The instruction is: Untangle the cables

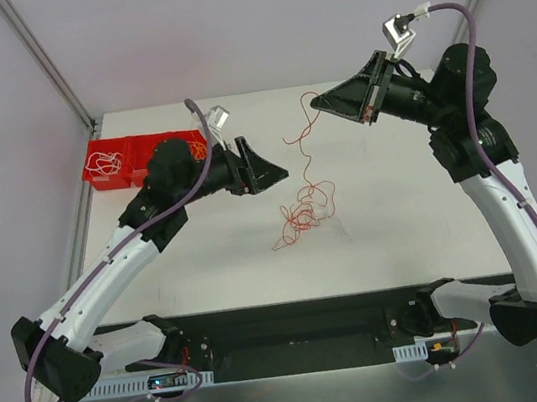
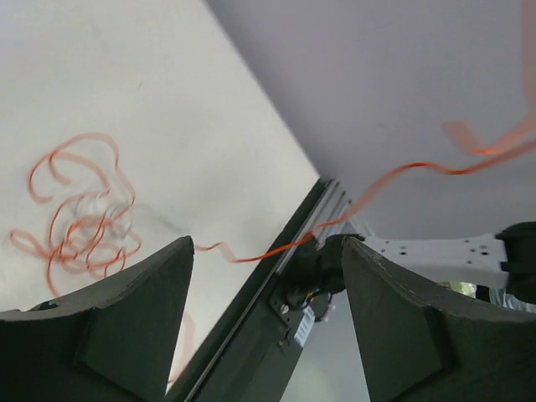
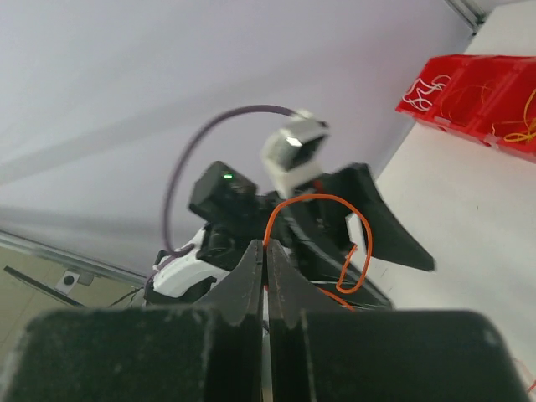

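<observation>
The red strand [image 1: 307, 145] clamped in the right gripper [image 1: 319, 102] is best drawn up slowly, while the left gripper [image 1: 281, 172], jaws apart and empty, is clear of the cables [image 1: 308, 207] tangled on the table [image 1: 207, 261] below both tips

No text, brand, number or sign can be read in any of the three views. In the left wrist view, a small pale sticker [image 2: 306, 322] sits on dark hardware at the table's edge. It is too small and blurred to make out any characters.
</observation>
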{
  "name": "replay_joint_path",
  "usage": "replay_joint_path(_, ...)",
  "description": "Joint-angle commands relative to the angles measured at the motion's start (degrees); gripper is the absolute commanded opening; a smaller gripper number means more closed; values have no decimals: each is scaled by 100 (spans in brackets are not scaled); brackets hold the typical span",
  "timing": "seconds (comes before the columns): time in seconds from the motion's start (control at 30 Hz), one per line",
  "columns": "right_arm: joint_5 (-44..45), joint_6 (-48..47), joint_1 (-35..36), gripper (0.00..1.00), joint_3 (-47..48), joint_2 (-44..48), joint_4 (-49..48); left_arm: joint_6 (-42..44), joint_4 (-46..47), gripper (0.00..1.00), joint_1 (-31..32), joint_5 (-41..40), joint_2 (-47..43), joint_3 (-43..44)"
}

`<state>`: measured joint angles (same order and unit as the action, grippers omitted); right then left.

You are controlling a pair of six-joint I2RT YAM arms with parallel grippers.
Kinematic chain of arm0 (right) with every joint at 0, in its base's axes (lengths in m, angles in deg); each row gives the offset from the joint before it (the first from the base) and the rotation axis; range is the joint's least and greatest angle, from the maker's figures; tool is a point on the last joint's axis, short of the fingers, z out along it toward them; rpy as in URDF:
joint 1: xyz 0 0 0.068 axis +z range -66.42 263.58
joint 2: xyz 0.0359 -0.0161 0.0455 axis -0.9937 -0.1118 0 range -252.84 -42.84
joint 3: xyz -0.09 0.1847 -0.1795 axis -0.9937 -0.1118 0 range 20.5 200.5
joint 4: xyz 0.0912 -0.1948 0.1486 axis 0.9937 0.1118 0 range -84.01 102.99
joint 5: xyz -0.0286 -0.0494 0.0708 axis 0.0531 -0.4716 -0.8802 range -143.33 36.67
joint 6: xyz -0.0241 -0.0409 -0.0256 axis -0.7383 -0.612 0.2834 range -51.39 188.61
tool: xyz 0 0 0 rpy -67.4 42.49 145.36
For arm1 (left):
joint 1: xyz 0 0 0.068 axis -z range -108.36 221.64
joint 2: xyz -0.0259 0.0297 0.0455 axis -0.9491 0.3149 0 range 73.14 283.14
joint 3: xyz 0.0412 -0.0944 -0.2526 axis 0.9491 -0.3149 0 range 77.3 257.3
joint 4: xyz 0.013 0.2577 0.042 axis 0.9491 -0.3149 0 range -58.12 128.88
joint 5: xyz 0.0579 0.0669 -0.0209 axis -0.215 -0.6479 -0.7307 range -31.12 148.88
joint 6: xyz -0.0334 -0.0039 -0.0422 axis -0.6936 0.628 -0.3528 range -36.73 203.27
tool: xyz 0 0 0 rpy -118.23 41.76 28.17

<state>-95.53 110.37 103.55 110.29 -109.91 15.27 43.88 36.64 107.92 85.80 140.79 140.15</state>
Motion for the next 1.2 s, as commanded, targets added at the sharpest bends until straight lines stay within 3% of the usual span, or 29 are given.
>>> replay_joint_path(0.0,-8,-36,-19,1,125,115,-172,-111,1329,72,-24,454,-104,227)
replay_joint_path(0.37,-218,139,86,1,169,-122,-330,-1157,2464,76,47,1148,713,1387)
replay_joint_path(0.57,-202,95,183,1,161,-271,-409,-1527,3018,70,55,1650,820,1406)
replay_joint_path(0.7,-351,79,174,1,345,-386,-418,-1002,2153,47,29,1265,556,1458)
replay_joint_path(0.77,-255,-44,174,0,328,-342,-392,-501,1126,45,29,687,267,1563)
replay_joint_path(0.8,-176,-54,183,1,302,-351,-392,-360,903,51,20,448,109,1451)
replay_joint_path(0.87,-227,112,183,0,354,-456,-418,-227,822,75,-85,78,-400,1135)
replay_joint_path(1.0,-308,-9,279,1,425,-544,-410,178,769,98,-226,173,-675,1369)
replay_joint_path(1.17,-245,34,368,1,389,-597,-462,-243,769,99,-173,1261,299,2178)
